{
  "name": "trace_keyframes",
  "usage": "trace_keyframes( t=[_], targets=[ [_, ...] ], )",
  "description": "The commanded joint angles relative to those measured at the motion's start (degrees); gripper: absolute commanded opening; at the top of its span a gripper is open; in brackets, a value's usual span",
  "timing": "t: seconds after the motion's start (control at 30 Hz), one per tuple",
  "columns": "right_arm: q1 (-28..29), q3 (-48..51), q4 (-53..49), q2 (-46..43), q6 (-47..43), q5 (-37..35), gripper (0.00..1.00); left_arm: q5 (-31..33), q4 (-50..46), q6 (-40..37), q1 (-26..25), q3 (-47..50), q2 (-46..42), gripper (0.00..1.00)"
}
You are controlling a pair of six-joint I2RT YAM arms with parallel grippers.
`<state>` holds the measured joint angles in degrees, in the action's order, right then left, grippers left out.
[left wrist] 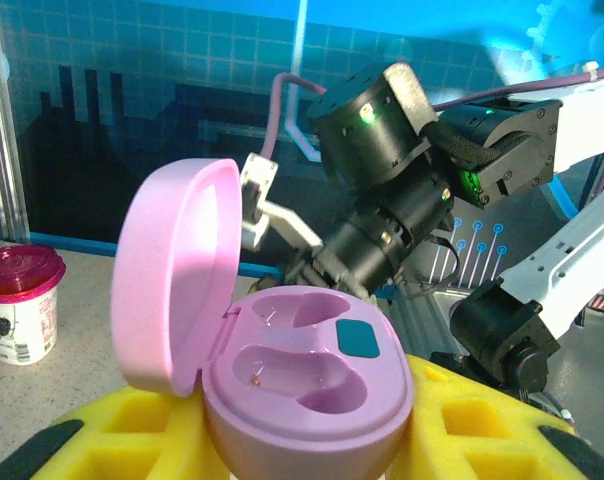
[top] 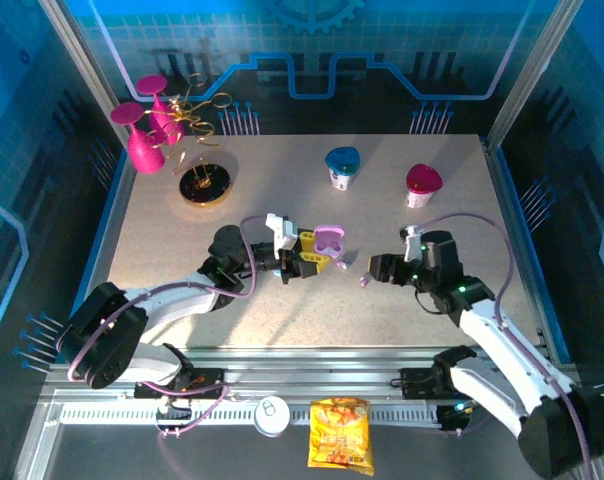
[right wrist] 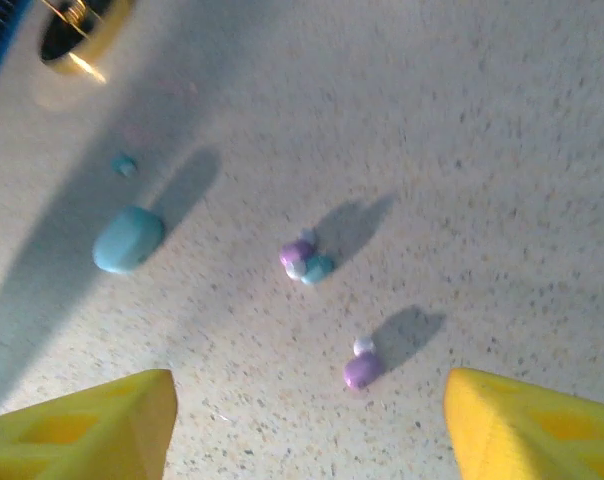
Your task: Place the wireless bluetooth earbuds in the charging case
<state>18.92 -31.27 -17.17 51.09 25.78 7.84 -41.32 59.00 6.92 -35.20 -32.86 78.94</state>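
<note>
Beyond the jaws the speckled beige surface (top: 402,220) runs back to a blue wall (top: 132,50) printed with a fine grid. A paler circuit-like line (top: 302,95) crosses it, and at the top is what looks like half a gear (top: 317,12), though the edge cuts it off. Slanted aluminium posts (top: 77,62) rise at the far corners, left and right of the jaws, with dark blue side panels (top: 17,200) outside them. Behind the jaws, along the near edge, grey metal rails (top: 362,365) cross the full width. The light is cool and bluish, brightest on the surface left of the jaws, with soft shadows beneath them.
</note>
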Motion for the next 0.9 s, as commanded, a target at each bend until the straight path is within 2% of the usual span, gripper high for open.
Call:
trace_keyframes(
  t=[0.0,0.23,0.63,0.87],
  targets=[
    [3.1,-0.9,-0.7,5.0,1.7,-6.6,0.66,0.5,2.1,-1.4,0.2,0.8,-2.2,0.18],
    [5.1,-0.8,4.7,15.9,7.3,-3.6,0.60,1.0,0.2,-2.7,0.3,1.8,-3.9,0.18],
    [5.8,-6.0,9.5,29.6,4.4,-1.4,0.60,1.2,-0.6,-3.0,0.2,2.7,-5.4,0.18],
    [6.0,-6.5,10.9,33.5,4.2,0.7,0.60,1.6,-2.8,-4.1,0.3,3.2,-6.9,0.18]
  ],
)
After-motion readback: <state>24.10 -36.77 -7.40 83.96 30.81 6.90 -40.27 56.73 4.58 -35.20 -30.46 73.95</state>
